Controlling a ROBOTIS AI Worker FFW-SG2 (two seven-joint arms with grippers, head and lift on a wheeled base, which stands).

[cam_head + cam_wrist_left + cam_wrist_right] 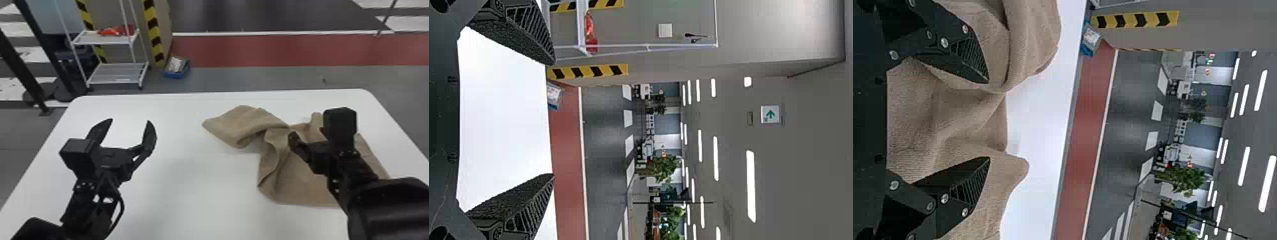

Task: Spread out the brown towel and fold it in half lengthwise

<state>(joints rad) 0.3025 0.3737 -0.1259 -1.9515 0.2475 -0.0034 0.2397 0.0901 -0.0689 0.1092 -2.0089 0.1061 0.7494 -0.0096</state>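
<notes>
1. Right claw [988, 120] is over the far part of the brown towel [303, 178]. Its two fingers are spread wide and pinch nothing. I can't tell if they touch the cloth.
2. Brown towel lies on the robot's right side of the table [191, 207], all rumpled. One floppy flap [236, 124] pokes out toward the middle, and the edge nearby curls over.
3. Not much looks done. It is partly opened, I think, but not flat. What's left: pull out the bumps, make it flat, then fold it in half the long way. The next job may be to grab a far edge and tug it straight. A bad grab could pinch two layers.
4. Left claw [130, 120] is over the left side, well apart from the towel. Its fingers are wide open and hold nothing.
5. Lots of white top lies between the towel and the left claw, so spreading that way looks easiest. The right edge is nearer, so cloth pushed there might hang over. The right arm [392, 207] hides some cloth.
6. Past the far edge, on the floor, are a cart [115, 73] and a blue box [175, 75].
</notes>
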